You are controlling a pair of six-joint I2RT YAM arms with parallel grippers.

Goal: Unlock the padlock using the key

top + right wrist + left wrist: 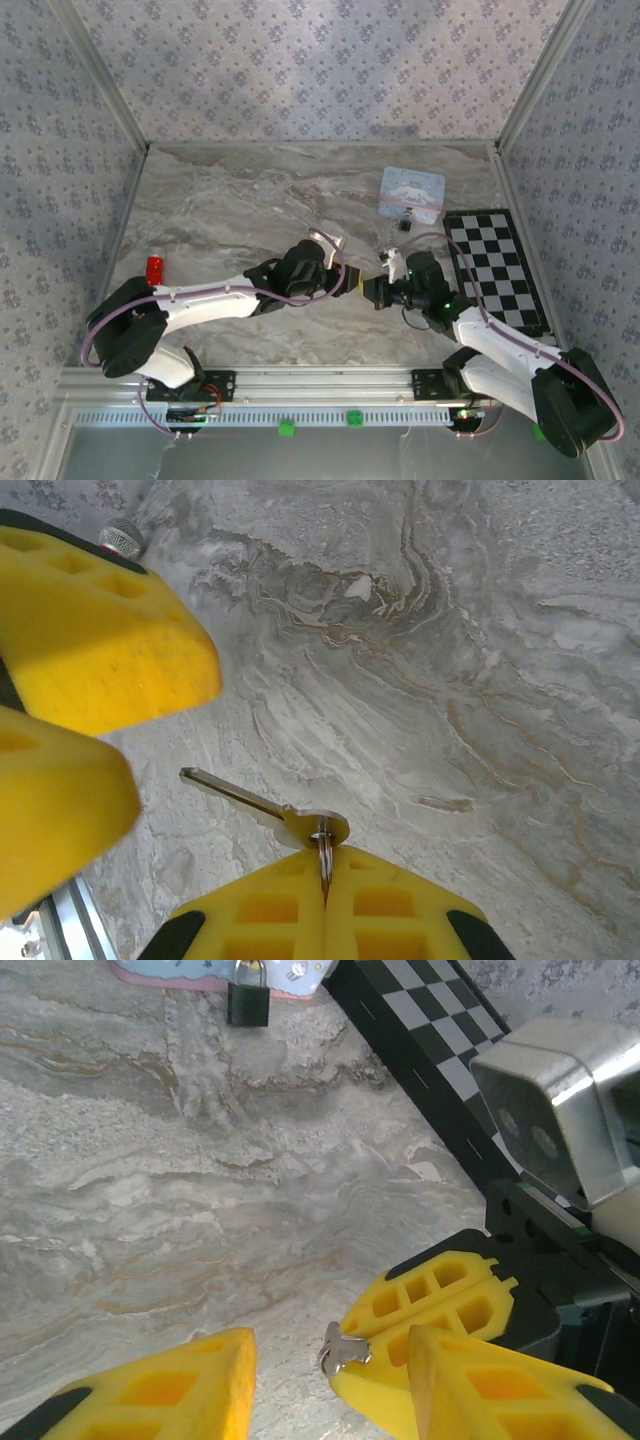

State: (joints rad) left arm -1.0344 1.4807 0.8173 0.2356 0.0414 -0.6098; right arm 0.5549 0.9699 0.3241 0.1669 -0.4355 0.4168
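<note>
With the jaws of the left gripper (330,1348) about half open near the tip of the key (250,802), which is pinched by its head alone in the closed jaws of the right gripper (325,865), and the padlock (248,1000) lying well beyond both, the key could be twisted loose and dropped in any handover.

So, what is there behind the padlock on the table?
Behind the padlock lies the pale-blue tin, flat on the table. The padlock's loop overlaps the tin's pink edge, so that bit of edge is covered, and I cannot tell whether they touch.
</note>
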